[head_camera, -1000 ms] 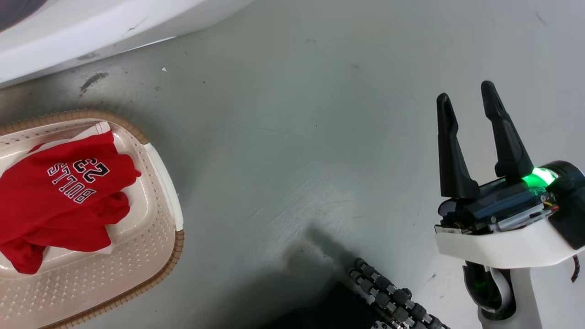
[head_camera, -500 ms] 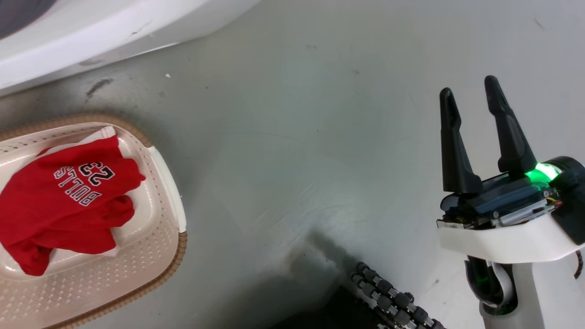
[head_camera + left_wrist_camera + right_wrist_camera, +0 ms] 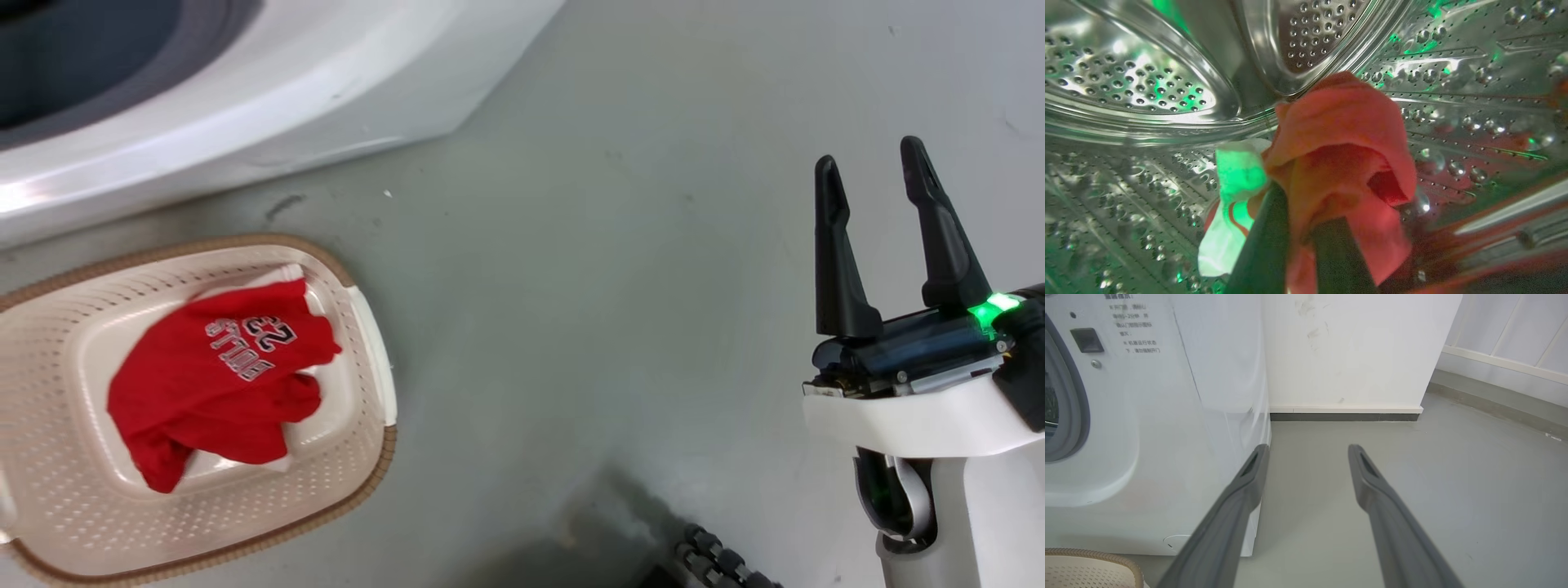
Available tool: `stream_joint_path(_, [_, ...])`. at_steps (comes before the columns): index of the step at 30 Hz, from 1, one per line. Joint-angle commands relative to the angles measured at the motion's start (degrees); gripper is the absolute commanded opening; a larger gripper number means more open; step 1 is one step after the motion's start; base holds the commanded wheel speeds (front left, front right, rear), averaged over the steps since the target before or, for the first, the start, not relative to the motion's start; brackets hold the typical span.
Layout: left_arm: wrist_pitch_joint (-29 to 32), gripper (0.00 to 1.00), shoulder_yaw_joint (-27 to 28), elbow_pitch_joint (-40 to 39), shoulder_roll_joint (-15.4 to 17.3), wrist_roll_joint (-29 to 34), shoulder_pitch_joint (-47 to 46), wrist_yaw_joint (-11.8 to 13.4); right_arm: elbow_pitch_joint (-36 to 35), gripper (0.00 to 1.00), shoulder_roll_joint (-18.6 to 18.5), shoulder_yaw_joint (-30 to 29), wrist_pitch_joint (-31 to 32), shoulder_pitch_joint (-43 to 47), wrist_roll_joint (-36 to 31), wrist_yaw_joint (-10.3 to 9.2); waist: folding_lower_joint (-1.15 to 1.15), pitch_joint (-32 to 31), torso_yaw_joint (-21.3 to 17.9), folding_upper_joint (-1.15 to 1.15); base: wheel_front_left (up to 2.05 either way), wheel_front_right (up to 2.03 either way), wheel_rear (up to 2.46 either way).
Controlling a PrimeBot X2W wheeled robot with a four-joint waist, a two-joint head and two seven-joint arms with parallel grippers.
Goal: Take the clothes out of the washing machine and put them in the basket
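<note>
Jaws of the left gripper (image 3: 1302, 212) are closed on a fold of a red garment (image 3: 1343, 122), the two dark fingers pressing the cloth between them. The garment bunches up above the fingertips, and a white panel (image 3: 1237, 175), tinted green by the light, hangs at its left side. All of this sits inside the perforated steel drum (image 3: 1139, 81) of the washing machine (image 3: 286, 90) — whether the cloth touches the drum wall below cannot be told.

The other piece, a red jersey (image 3: 220, 384) with white lettering and the number 23, lies crumpled on the bottom of the basket (image 3: 384, 457), white fabric showing at its upper and lower edges. The basket stands on the grey floor (image 3: 612, 286) just in front of the machine, its white side handle (image 3: 371, 343) facing the open floor.

Well apart from the basket, at the right of the head view, the right gripper (image 3: 869, 155) hangs over bare floor with its jaws spread and nothing between them — a green light (image 3: 992, 306) glows at its base. The right wrist view has the same spread fingers (image 3: 1241, 498) pointing past the machine's front corner toward a white wall (image 3: 1351, 347).
</note>
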Motion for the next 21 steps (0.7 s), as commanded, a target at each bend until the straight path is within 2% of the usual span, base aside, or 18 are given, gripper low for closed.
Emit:
stream_joint_path(1, [-1.9,0.0,-0.6,0.2,0.2,-1.1,2.7,0.0,0.0,1.0,0.1,0.0,-0.1,0.3,-0.7,-0.06,0.0,-3.9,2.3,0.0,0.0,0.0,0.0])
stream_joint_path(9, [-9.3,0.0,-5.2,-1.6,-1.2,-4.7,12.1,0.0,1.0,1.0,0.1,-1.6,-0.1,1.7,-3.0,-0.06,0.0,-11.1,6.0,0.0,0.0,0.0,0.0])
stream_joint_path(15, [-16.1,0.0,-8.4,-1.9,-3.6,-4.7,20.4,0.0,2.1,1.0,0.1,-2.2,-0.1,3.4,-4.6,-0.06,0.0,-17.2,9.1,0.0,0.0,0.0,0.0])
stream_joint_path(21, [-20.6,0.0,-8.0,-3.5,-6.0,-5.7,27.7,0.8,3.0,1.0,0.1,-2.9,-0.1,5.4,-6.1,-0.06,0.0,-22.6,11.5,0.0,0.0,0.0,0.0])
